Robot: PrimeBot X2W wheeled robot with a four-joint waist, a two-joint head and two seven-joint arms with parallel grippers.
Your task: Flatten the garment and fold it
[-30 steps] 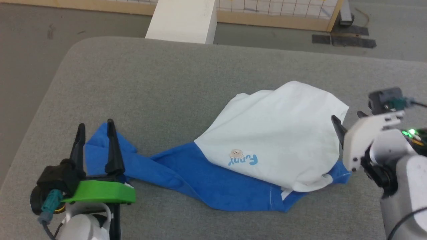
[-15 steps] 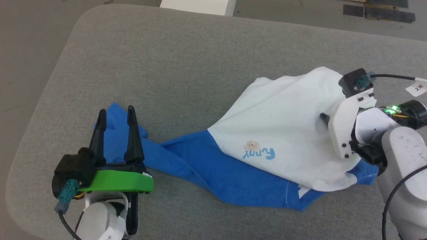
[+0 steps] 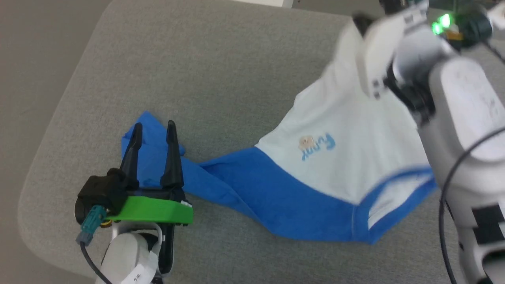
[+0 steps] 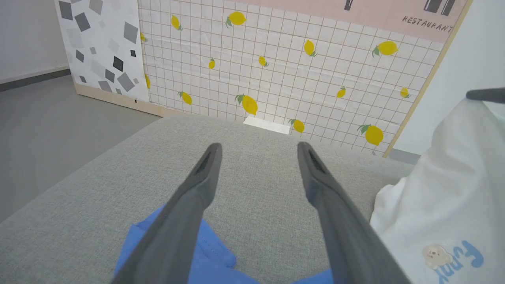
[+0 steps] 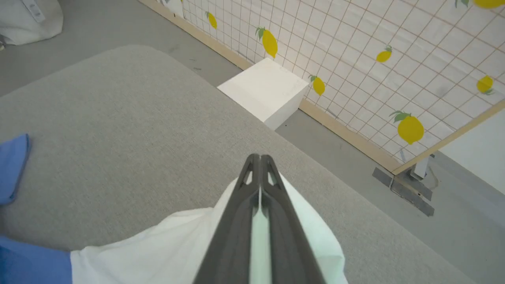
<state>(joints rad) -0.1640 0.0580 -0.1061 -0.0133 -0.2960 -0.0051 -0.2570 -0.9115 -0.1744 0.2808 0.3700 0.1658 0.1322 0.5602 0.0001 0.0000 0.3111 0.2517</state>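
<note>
The garment (image 3: 347, 165), a white T-shirt with blue sleeves and light-blue "Funny" lettering (image 3: 319, 144), lies crumpled across the grey padded table (image 3: 221, 75). My right gripper (image 5: 259, 159) is shut on the shirt's white cloth and holds that part lifted off the table at the upper right (image 3: 361, 23). My left gripper (image 3: 154, 129) stands open well above the blue sleeve (image 3: 152, 157) at the left, with nothing between its fingers. In the left wrist view the blue sleeve (image 4: 215, 262) lies under the fingers and the raised white cloth (image 4: 449, 197) hangs at the right.
The table's rounded left corner and front edge (image 3: 39, 221) lie close to my left arm. A white box (image 5: 266, 88) stands on the floor beyond the table, before a lemon-patterned tiled panel (image 4: 276, 63). Dark tape strips (image 5: 402, 191) mark the floor.
My right gripper has closed on the white cloth and lifted it up and away, opening out the collar side. The head camera has tilted down. The left gripper has stayed over the sleeve.
</note>
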